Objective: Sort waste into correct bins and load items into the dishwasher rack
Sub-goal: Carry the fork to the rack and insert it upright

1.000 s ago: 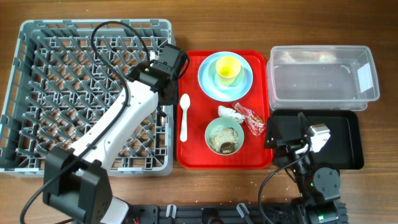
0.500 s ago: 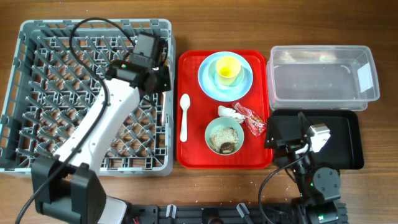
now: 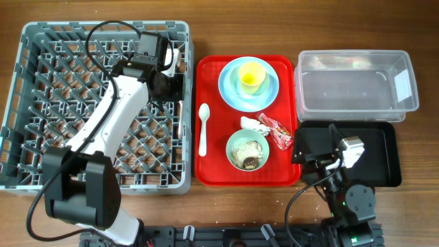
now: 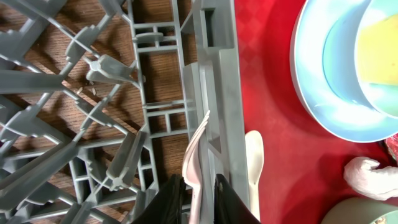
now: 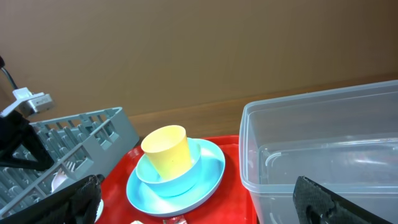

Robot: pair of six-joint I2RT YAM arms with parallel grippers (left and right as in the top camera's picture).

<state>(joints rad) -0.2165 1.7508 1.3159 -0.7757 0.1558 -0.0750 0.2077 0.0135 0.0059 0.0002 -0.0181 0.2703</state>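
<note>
My left gripper hangs over the right wall of the grey dishwasher rack. In the left wrist view it is closing on the white fork, tines pointing away along the rack wall. The white spoon lies on the red serving tray. The yellow cup sits in a pale blue bowl on the pale blue plate. The mint bowl holds grains and brown scraps. The red wrapper and the paper wad lie beside it. My right gripper is open and empty.
The clear tub stands at the back right, the black tray in front of it, under my right arm. The right wrist view shows the cup, the plate and the tub.
My left gripper has shifted a little along the rack's right wall and is closing on the fork. The right arm has not moved.
</note>
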